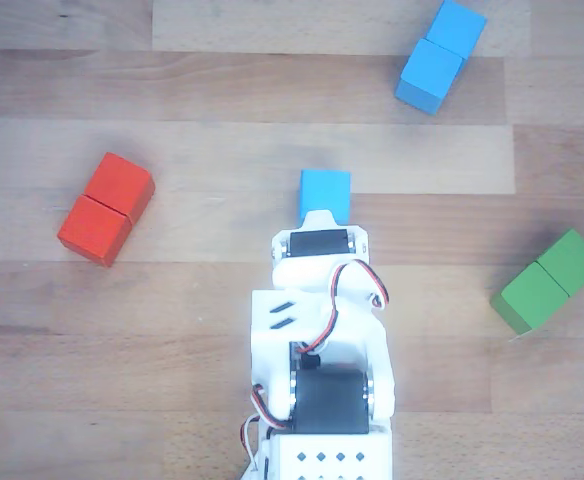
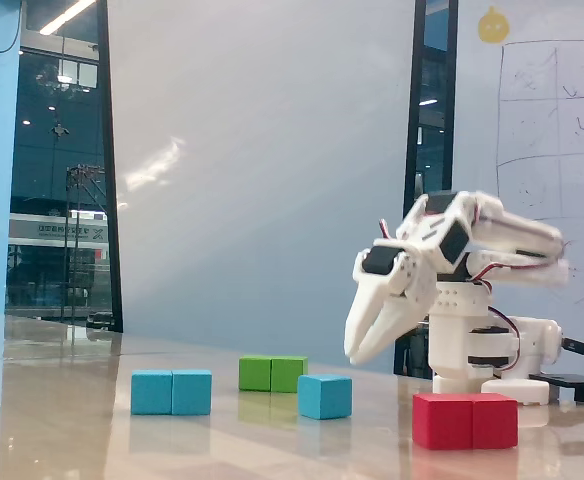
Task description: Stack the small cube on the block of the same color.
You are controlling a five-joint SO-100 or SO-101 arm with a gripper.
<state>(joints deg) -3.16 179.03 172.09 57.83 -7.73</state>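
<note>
Pale wooden table (image 1: 92,400), grey wall (image 2: 262,170), dark windows (image 2: 62,170), whiteboard (image 2: 552,110).

In the other view, the white arm (image 1: 317,350) is covering the near edge of the small cube (image 1: 325,192) with the tip of the claw's upper jaw. The bottom edge is cutting off the arm's base. In the fixed view, motion is blurring the upper arm link (image 2: 517,240), and the claw (image 2: 357,352) is shut.
</note>
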